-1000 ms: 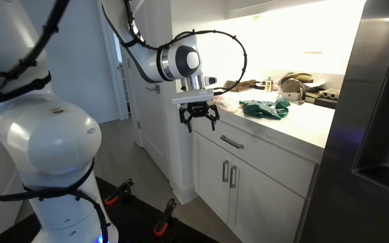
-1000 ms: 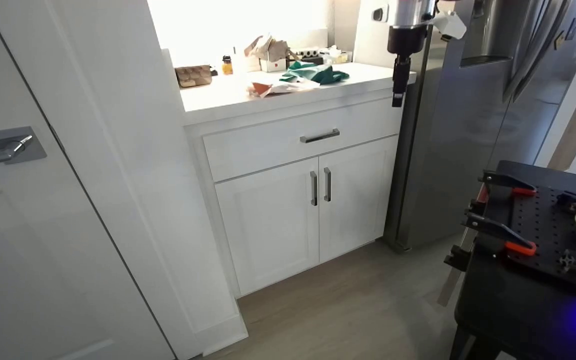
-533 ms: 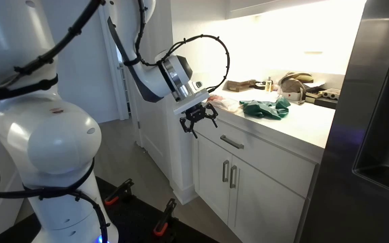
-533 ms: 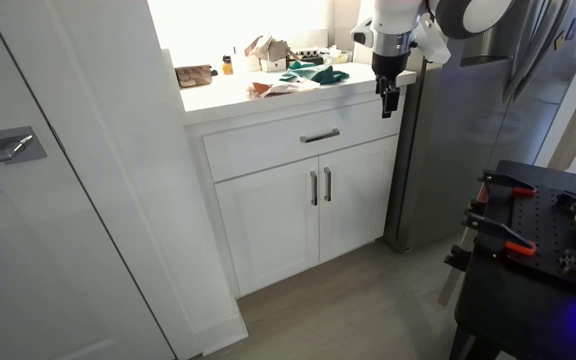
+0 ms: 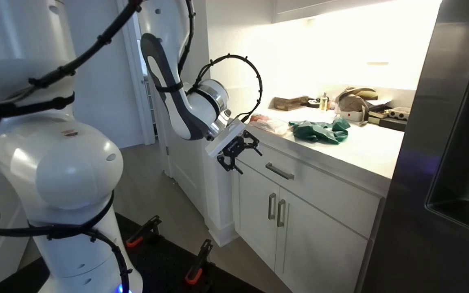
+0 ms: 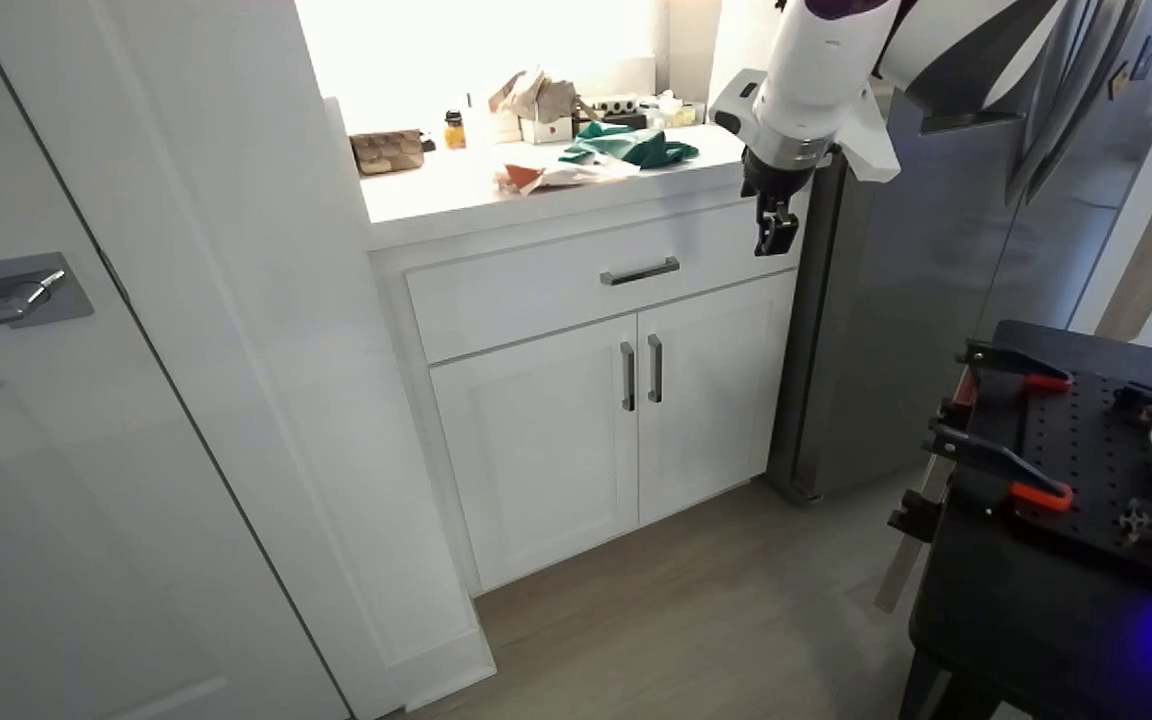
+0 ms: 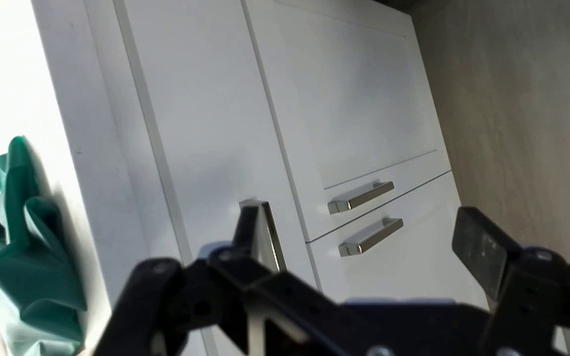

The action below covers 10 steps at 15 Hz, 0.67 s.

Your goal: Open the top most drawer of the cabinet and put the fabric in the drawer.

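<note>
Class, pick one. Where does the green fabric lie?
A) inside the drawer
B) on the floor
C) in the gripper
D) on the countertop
D, since an exterior view shows the green fabric crumpled on the pale countertop, above the closed drawer.

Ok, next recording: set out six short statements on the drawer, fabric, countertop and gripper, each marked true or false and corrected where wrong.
1. The green fabric lies crumpled on the countertop. True.
2. The drawer has a horizontal handle. True.
3. The drawer stands open. False: it is shut.
4. The fabric is the only thing on the countertop. False: an amber bottle stands there too, among other items.
5. The gripper has its jaws apart. True.
6. The gripper holds the fabric. False: it holds nothing, and the fabric lies away from it.
</note>
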Tool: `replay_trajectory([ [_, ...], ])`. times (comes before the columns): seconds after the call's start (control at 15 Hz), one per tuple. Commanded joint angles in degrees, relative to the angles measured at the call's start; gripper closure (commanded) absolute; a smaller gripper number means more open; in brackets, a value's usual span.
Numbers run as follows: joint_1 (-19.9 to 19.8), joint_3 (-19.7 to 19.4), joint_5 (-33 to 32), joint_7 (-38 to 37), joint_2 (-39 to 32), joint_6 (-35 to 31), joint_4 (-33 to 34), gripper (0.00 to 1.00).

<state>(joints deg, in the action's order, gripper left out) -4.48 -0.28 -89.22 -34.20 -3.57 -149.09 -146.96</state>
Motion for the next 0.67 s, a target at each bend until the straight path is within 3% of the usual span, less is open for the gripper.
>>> replay_trajectory([
  [0.0, 1.1, 0.6, -9.4, -10.5, -2.6, 1.0, 0.1, 0.00],
  [0.6, 0.8, 1.5, -34.6, -33.6, -9.9, 8.1, 0.4, 0.00],
])
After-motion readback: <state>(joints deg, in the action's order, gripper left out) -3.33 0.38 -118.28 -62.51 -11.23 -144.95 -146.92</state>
